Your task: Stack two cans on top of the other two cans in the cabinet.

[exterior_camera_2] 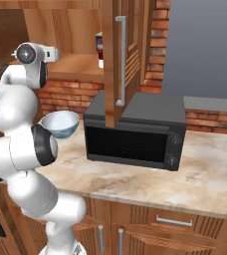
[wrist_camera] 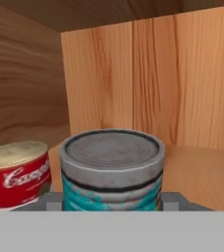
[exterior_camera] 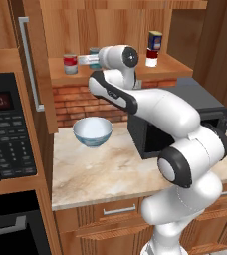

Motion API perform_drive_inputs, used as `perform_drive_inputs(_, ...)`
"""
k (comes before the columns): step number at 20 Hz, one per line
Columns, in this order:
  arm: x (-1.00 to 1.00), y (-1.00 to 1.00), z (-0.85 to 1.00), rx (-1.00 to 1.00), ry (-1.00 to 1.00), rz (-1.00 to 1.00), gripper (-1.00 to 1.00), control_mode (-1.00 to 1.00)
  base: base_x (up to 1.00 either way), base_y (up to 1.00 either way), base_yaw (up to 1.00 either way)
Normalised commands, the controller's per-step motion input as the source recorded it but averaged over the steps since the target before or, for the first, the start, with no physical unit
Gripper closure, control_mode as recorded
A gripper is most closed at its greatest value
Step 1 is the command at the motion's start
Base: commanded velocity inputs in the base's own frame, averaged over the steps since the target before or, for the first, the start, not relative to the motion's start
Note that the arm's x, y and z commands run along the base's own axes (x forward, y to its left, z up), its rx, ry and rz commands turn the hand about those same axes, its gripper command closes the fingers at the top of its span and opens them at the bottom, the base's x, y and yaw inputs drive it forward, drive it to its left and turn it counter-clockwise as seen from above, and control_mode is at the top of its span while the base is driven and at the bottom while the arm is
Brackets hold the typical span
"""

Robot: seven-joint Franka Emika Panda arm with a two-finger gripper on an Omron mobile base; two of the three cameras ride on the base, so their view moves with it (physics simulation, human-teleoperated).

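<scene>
Fingers close around teal can; lift straight, set squarely atop red-label can at 9 o'clock

Arm: white, dark-jointed, rising from the base at the lower right of the left base view and the lower left of the right base view, folding at a dark elbow joint and reaching up and forward.

Wrist: bending so the hand is lying level, pointing away from the base.

Gripper: extending horizontally from the wrist at upper-arm height; in the right base view it is projecting to the right of the rounded wrist housing. Jaws are closing partway around the teal can, which is sitting between them.
</scene>
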Motion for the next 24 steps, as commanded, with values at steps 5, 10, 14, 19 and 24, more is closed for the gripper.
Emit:
perform_drive_inputs(5, -0.08, 0.00, 0.14, 0.00, 0.00, 0.04, 1.00, -1.00, 0.00, 0.00, 0.00)
perform_drive_inputs(10, -0.11, 0.01, 0.16, 0.00, 0.00, 0.05, 1.00, -1.00, 0.00, 0.00, 0.00)
perform_drive_inputs(14, -0.11, 0.06, 0.35, 0.00, 0.00, 0.00, 1.00, -1.00, 0.00, 0.00, 0.00)
perform_drive_inputs(19, -0.01, 0.11, 0.39, 0.00, 0.00, 0.00, 1.00, -1.00, 0.00, 0.00, 0.00)
perform_drive_inputs(24, 0.00, 0.19, 0.15, 0.00, 0.01, 0.00, 1.00, -1.00, 0.00, 0.00, 0.00)
